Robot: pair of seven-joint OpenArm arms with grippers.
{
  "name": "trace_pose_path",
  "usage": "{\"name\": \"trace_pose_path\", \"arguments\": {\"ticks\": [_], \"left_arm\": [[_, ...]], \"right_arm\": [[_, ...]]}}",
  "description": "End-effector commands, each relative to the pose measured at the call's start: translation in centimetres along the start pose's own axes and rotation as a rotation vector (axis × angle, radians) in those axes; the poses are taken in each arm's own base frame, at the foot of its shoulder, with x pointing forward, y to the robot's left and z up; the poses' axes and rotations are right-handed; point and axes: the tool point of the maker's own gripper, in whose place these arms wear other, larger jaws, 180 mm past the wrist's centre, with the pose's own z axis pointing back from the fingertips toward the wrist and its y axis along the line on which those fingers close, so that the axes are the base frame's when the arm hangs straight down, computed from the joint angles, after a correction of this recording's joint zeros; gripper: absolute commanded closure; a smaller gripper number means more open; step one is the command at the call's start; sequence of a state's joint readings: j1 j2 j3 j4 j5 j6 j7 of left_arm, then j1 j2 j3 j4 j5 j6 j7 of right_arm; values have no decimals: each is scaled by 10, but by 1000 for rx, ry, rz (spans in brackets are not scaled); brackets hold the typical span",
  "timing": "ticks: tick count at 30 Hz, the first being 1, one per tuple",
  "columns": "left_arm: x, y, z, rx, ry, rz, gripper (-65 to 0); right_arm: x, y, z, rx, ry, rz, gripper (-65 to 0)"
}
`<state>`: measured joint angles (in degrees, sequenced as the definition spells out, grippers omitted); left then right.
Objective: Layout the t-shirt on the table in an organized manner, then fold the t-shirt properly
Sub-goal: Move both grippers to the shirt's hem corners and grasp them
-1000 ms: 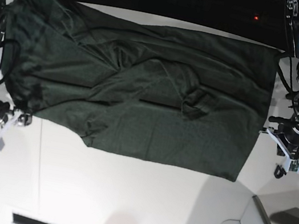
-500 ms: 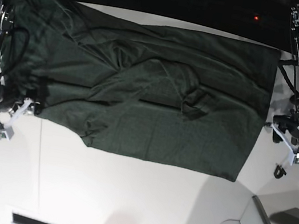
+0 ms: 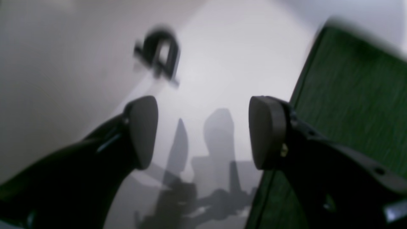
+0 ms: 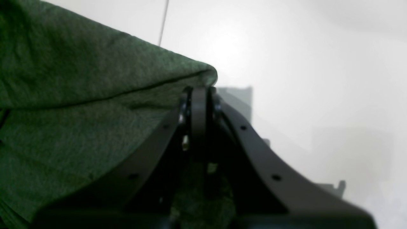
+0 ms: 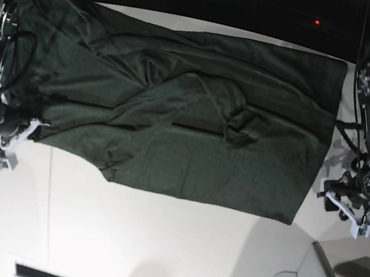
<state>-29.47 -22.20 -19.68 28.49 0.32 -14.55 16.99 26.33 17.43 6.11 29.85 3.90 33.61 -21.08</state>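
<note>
The right gripper has its fingers pressed together on a folded corner of the t-shirt, the dark green cloth bunched right at the tips and draping away to one side in the right wrist view. The left gripper holds its fingers wide apart with nothing between them, hanging over bare table; the straight edge of the t-shirt lies just beside one finger. In the base view the t-shirt is spread wide and wrinkled across the far half of the white table, with the right gripper at its near corner and the left gripper just off its opposite edge.
</note>
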Motion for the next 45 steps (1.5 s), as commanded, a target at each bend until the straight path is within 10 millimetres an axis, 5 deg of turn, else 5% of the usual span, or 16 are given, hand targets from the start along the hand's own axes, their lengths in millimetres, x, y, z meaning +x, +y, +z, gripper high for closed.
{"name": "trace_pose_path", "arguments": {"ticks": [1, 7, 15, 22, 28, 35, 45], "left_arm": [[19, 7, 0, 13, -36, 20, -434], [7, -12, -11, -27, 8, 76, -434], [-18, -60, -16, -135, 70, -36, -429], [-43, -61, -14, -151, 94, 34, -387], [-43, -63, -14, -154, 89, 40, 0], [-34, -62, -14, -153, 73, 42, 0], [5, -63, 1, -152, -11, -59, 0]], "right_arm": [[21, -10, 8, -15, -45, 12, -2], [23, -10, 8, -16, -50, 15, -2], [23, -12, 9, -20, -51, 15, -2], [24, -13, 10, -21, -54, 16, -2], [26, -13, 10, -22, -58, 17, -2], [45, -13, 21, -44, -119, 71, -2], [56, -12, 30, -61, -161, 113, -2]]}}
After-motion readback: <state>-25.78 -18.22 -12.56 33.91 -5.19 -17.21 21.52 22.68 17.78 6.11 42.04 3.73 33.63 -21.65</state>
